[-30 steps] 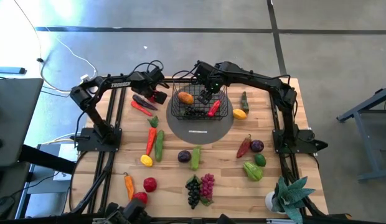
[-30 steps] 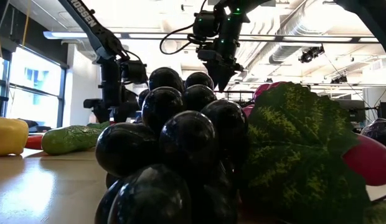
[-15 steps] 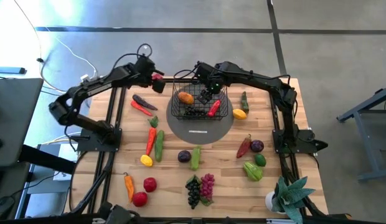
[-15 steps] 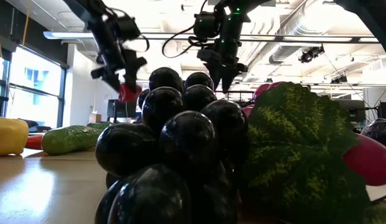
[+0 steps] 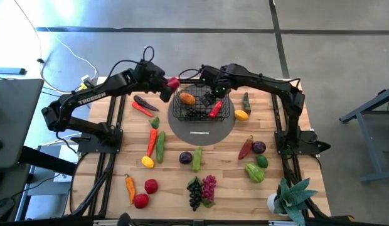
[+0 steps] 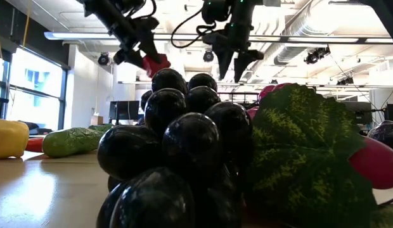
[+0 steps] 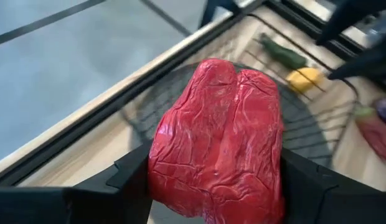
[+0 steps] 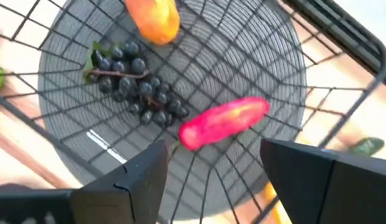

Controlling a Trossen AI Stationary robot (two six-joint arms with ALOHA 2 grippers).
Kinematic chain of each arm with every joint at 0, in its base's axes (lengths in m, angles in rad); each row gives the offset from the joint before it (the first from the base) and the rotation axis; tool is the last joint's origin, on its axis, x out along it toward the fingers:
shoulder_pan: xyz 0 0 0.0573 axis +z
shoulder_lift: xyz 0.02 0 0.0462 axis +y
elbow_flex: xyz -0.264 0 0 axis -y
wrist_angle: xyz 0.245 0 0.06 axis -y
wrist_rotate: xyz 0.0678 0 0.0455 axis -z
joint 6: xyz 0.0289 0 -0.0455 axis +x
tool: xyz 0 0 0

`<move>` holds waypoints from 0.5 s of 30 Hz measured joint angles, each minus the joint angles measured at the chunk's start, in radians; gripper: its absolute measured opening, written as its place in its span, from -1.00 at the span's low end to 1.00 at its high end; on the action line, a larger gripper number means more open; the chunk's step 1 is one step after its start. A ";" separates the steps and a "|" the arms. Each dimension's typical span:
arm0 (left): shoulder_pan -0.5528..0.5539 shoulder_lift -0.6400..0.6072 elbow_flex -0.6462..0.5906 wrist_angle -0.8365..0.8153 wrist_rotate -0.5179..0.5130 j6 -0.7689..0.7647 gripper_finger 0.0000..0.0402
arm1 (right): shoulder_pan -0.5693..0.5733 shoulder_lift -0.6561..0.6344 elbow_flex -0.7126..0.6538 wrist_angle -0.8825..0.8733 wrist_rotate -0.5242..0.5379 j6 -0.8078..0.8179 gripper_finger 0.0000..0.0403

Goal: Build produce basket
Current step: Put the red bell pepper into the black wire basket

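Observation:
The black wire basket [image 5: 201,104] stands on a grey disc [image 5: 201,130] at the table's far middle. In it lie an orange pepper [image 8: 155,20], dark grapes [image 8: 133,88] and a red chilli [image 8: 223,121]. My left gripper [image 5: 168,85] hangs just outside the basket's far left corner, shut on a wrinkled red pepper [image 7: 219,140]. My right gripper [image 8: 215,169] hangs open above the basket's inside, nothing between its fingers. More produce lies scattered over the wooden table. My left gripper pinches the red pepper between its two fingers, one on each of its sides [image 7: 157,163]. The fingers come slanting down from the table's left. The pepper [image 6: 156,63] is lifted clear, well above the table.
A yellow lemon [image 5: 241,115] and a green chilli [image 5: 246,100] lie right of the basket, a dark and a red chilli [image 5: 142,104] to its left. Carrot, cucumber, grapes [image 5: 201,189] and other produce fill the near half. A potted plant [image 5: 290,197] stands near right.
My left gripper has risen from the table with the red pepper and swung toward the basket's far left corner, tipping up to a flatter slant. My right gripper has risen a little over the basket and rolled about its own axis, still open.

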State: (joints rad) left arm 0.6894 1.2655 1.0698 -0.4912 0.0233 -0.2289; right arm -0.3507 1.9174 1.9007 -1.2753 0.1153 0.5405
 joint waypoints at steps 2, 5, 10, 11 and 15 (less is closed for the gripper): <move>-0.028 0.000 0.000 0.010 -0.001 0.017 0.19 | 0.020 -0.004 0.000 -0.024 0.010 0.031 0.18; -0.060 0.000 0.000 0.033 -0.001 0.025 0.19 | 0.056 -0.012 0.000 -0.043 0.031 0.091 0.18; -0.098 0.019 0.000 0.081 -0.005 0.065 0.19 | 0.121 -0.015 0.000 -0.098 0.043 0.186 0.18; -0.103 0.025 0.000 0.087 -0.005 0.065 0.19 | 0.134 -0.015 0.000 -0.109 0.048 0.205 0.18; -0.110 0.057 0.000 0.104 -0.004 0.065 0.19 | 0.191 -0.015 0.000 -0.169 0.106 0.293 0.18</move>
State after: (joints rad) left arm 0.5797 1.3224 1.0697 -0.3867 0.0189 -0.1638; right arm -0.1602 1.9022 1.9007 -1.4444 0.2216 0.8338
